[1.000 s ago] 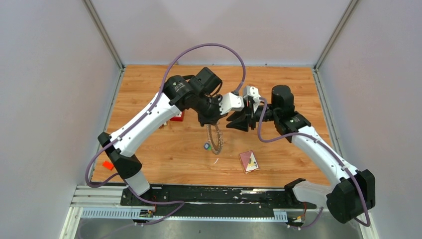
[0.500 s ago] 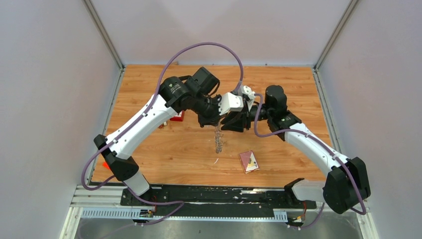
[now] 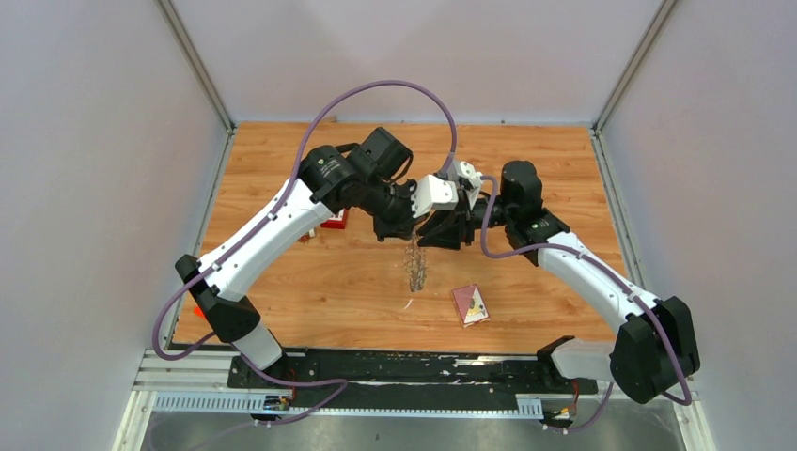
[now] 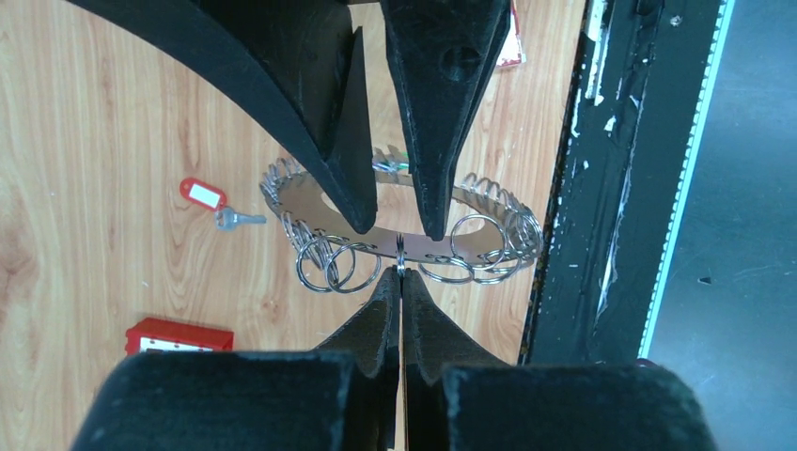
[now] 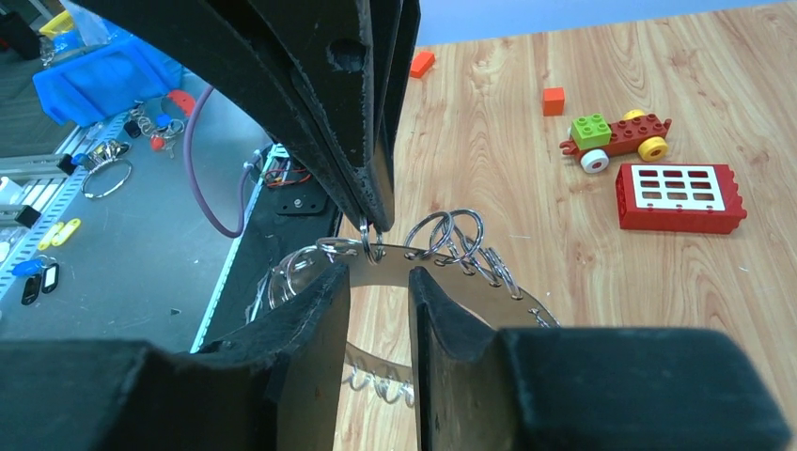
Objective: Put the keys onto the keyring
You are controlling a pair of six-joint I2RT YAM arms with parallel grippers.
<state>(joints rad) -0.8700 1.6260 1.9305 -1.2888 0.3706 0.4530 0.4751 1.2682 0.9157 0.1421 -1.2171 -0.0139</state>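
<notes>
The keyring (image 4: 470, 235), a flat grey ring fringed with small split rings, hangs above the table. My left gripper (image 4: 399, 272) is shut on one split ring at its rim. In the top view the keyring (image 3: 414, 268) hangs edge-on below both grippers. My right gripper (image 5: 379, 277) faces the left one, its jaws a narrow gap apart with nothing between them. Its fingertips (image 4: 362, 221) rest at the keyring's (image 5: 451, 272) flat band. One of the keys, with a red tag (image 4: 202, 194), lies on the wood. A bit of green (image 4: 390, 165) shows behind the right fingers.
A red block with white squares (image 5: 679, 197) lies near a small brick car (image 5: 616, 141) and two orange bricks (image 5: 553, 101). A maroon card (image 3: 470, 303) lies near the front. The black base rail (image 4: 601, 188) runs along the table's near edge.
The keyring has turned from face-on to edge-on in the top view. My right arm has moved slightly left, bringing its gripper a little closer to the left one.
</notes>
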